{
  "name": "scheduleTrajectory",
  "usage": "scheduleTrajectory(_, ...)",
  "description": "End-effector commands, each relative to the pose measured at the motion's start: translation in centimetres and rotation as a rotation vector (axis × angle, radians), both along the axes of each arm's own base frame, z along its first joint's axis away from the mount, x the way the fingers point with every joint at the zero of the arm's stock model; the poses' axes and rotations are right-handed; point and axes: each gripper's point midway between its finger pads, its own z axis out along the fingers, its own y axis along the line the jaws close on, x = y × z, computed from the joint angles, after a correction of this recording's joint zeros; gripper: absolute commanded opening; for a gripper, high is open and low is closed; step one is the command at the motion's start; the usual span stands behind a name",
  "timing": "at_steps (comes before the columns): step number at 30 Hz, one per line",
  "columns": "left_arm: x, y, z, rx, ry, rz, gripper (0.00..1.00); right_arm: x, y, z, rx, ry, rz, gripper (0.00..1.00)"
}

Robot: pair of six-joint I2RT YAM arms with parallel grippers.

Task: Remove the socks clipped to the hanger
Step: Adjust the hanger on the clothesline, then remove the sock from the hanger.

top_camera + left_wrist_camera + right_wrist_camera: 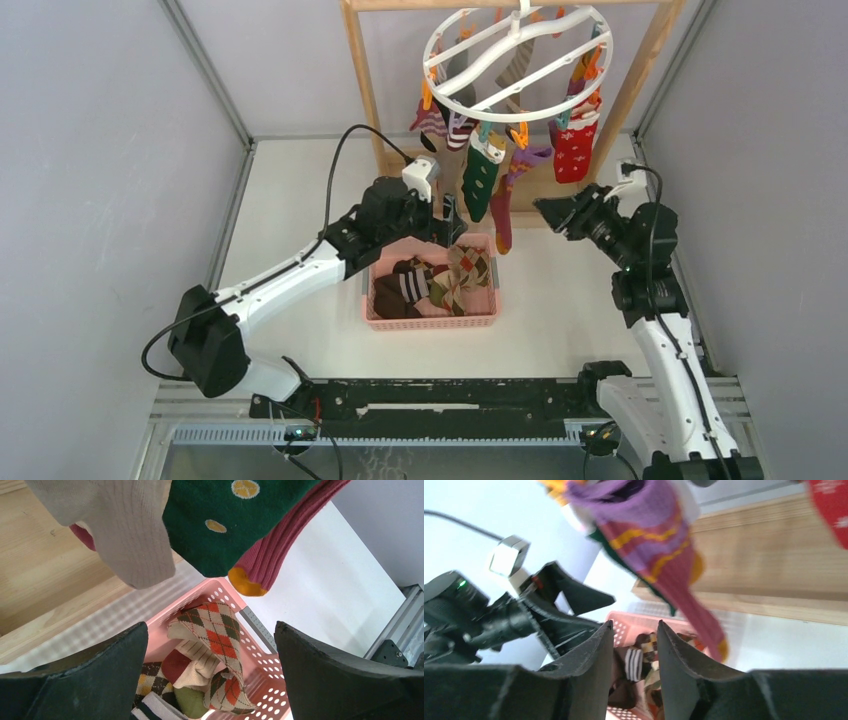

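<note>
The white ring hanger hangs from the wooden rack with several socks clipped to its rim: a green one, a purple and maroon one, a red one. My left gripper is open over the basket's far edge, just below the green sock, the maroon toe and a beige sock. My right gripper stands right of the maroon sock, partly open, nothing between its fingers. The left gripper holds nothing.
A pink basket on the table under the hanger holds several loose socks, among them a brown argyle one. The wooden rack posts stand behind it. Grey walls close in left and right.
</note>
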Motion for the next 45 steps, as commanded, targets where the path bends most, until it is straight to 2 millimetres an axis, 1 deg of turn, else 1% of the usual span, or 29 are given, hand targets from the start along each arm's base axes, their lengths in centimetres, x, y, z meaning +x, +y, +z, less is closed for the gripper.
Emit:
scheduleTrajectory(1,0.1,0.4,4.6,-0.060,-0.093,0.014,1.00,-1.5,3.5,1.3,-0.018,-0.045,0.144,0.42)
scheduleTrajectory(4,-0.1,0.9,4.8,-0.058,-0.096,0.027,1.00,-1.8,6.4,1.5,-0.041,-0.074,0.218,0.37)
scheduleTrajectory(6,-0.2,1.1,4.8,-0.055,-0.096,0.033,1.00,-1.6,7.9,1.4,-0.069,-0.080,0.243,0.37)
scheduleTrajectory(8,-0.4,1.5,4.9,-0.052,-0.095,0.037,1.00,-1.2,9.1,1.3,-0.101,-0.088,0.242,0.37)
scheduleTrajectory(11,-0.8,1.9,4.9,-0.049,-0.097,0.042,1.00,0.1,9.9,1.0,-0.148,-0.097,0.202,0.40)
scheduleTrajectory(13,-0.9,2.3,5.0,-0.046,-0.100,0.048,1.00,1.0,10.0,0.9,-0.170,-0.096,0.169,0.40)
scheduleTrajectory(16,-1.2,2.7,4.9,-0.037,-0.098,0.052,1.00,2.2,9.6,0.6,-0.209,-0.075,0.108,0.40)
scheduleTrajectory(19,-1.2,3.5,4.7,-0.030,-0.099,0.089,1.00,2.4,9.1,1.0,-0.232,-0.084,0.071,0.40)
scheduleTrajectory(23,-1.4,3.8,4.4,-0.034,-0.087,0.100,1.00,2.8,8.6,1.2,-0.254,-0.098,0.039,0.40)
scheduleTrajectory(29,-1.8,3.8,3.7,-0.034,-0.067,0.091,1.00,4.0,9.9,1.1,-0.249,-0.117,0.075,0.40)
scheduleTrajectory(31,-1.9,3.9,3.6,-0.034,-0.067,0.091,1.00,4.5,10.3,0.8,-0.244,-0.114,0.079,0.40)
scheduleTrajectory(35,-2.3,4.2,3.5,-0.036,-0.068,0.089,1.00,5.3,10.4,-0.4,-0.261,-0.085,0.062,0.43)
scheduleTrajectory(38,-2.6,4.4,3.4,-0.033,-0.062,0.086,1.00,5.3,10.3,-0.7,-0.279,-0.079,0.054,0.47)
scheduleTrajectory(42,-3.0,4.5,3.2,-0.041,-0.048,0.082,1.00,5.0,9.5,-1.4,-0.329,-0.064,0.021,0.48)
scheduleTrajectory(45,-3.3,4.0,2.9,-0.053,-0.023,0.062,1.00,5.1,9.1,-1.4,-0.352,-0.065,0.008,0.49)
